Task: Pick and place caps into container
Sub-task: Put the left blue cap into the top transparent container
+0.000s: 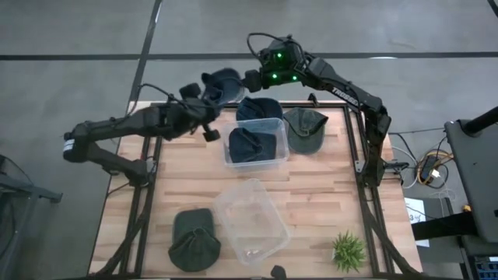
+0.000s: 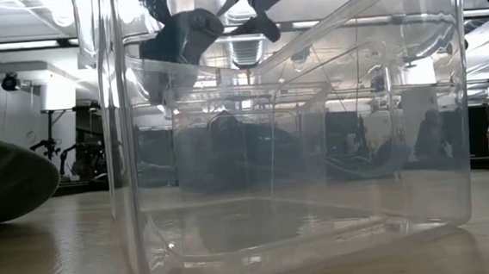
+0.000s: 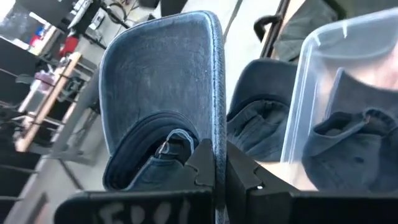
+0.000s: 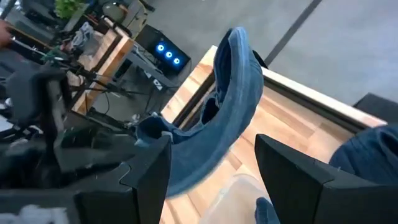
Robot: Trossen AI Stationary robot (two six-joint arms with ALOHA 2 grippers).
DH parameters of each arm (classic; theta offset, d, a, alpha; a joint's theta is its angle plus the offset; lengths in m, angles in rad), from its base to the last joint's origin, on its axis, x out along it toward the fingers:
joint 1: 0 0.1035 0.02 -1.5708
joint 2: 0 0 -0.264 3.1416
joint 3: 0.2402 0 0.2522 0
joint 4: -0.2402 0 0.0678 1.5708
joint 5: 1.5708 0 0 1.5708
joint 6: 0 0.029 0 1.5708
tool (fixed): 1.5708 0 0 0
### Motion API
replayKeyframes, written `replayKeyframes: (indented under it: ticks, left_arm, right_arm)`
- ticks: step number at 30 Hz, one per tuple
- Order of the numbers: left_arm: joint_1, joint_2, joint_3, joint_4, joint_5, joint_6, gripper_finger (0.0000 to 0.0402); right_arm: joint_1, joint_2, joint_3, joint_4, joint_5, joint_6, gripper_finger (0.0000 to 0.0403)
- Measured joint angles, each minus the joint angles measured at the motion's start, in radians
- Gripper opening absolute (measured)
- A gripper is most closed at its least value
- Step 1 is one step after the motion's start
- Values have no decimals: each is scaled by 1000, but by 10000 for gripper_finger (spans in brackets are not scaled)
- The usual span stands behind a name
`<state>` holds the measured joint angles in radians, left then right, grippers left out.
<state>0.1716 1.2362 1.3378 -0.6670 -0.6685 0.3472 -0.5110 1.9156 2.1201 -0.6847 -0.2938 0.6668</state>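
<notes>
Caps scattered over a wooden table (image 1: 187, 183), seen from above, five in all.

Largest on the table: two clear plastic containers. Far container (image 1: 255, 141) near the middle, already holding one navy cap (image 1: 252, 145). Near container (image 1: 247, 218) tilted at an angle, with no cap inside, filling most of the low view.

Left arm reaching in from the left side, left gripper (image 1: 210, 99) clamped tight on a navy cap (image 1: 222, 84), lifted above the table's far edge, just left of the far container. Same cap in the left wrist view (image 3: 168, 99), its denim brim pinched between the dark fingers.

Right arm arching in from the right, right gripper (image 1: 250, 80) just beside that lifted cap, fingers spread apart and not touching it; in the right wrist view, cap (image 4: 224, 106) hanging between the open fingers.

Another navy cap (image 1: 260, 108) lying just behind the far container. Olive cap (image 1: 305, 127) just right of that container. Second olive cap (image 1: 194, 239) at the near left, beside the near container.

Small green spiky plant (image 1: 348, 250) at the near right corner.
</notes>
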Motion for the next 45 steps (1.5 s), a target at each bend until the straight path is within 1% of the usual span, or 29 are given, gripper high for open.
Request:
replayKeyframes:
  ticks: [5, 11, 14, 17, 19, 22, 23, 26, 30, 32, 36, 39, 43, 45]
  left_arm:
    - [-36, 32, 37, 3, -69, 21, 6]
    - [-56, 26, 49, 1, -70, 17, 6]
    - [-60, 25, 49, 5, -65, 10, 6]
    - [-63, 25, 49, 10, -55, 9, 6]
    - [-63, 25, 49, 13, -38, 7, 7]
    - [-63, 26, 49, 13, -12, 1, 11]
    - [-63, 26, 49, 14, -1, 1, 11]
    - [-63, 26, 49, 14, 8, 0, 13]
    - [-63, 22, 49, 36, 10, -11, 23]
    - [-63, 12, 49, 45, 18, -14, 38]
    - [-64, -27, 54, 47, 26, -59, 80]
    - [-64, -62, 57, 47, 7, -63, 108]
    - [-64, -114, 56, 46, -7, -50, 128]
    - [-63, -140, 56, 54, -53, -12, 130]
  right_arm:
    - [0, 0, -34, 6, -4, 21, 226]
    - [0, 0, -55, 39, -7, 18, 226]
    - [0, 0, -59, 65, -26, 18, 213]
    - [0, 0, -60, 82, -44, 16, 169]
    - [0, 0, -60, 101, -72, 14, 120]
    - [-1, 0, -60, 114, -89, -6, 34]
    - [-1, 0, -60, 117, -90, -9, 25]
    - [0, 0, -60, 117, -93, -13, 14]
    - [0, 0, -60, 120, -97, -27, 11]
    - [-1, 0, -58, 120, -98, -37, 11]
    - [1, -7, -58, 123, -103, -42, 10]
    - [0, -18, -58, 119, -101, -45, 10]
    - [-2, -30, -58, 109, -96, -45, 10]
    - [-2, -37, -56, 49, -102, -64, 9]
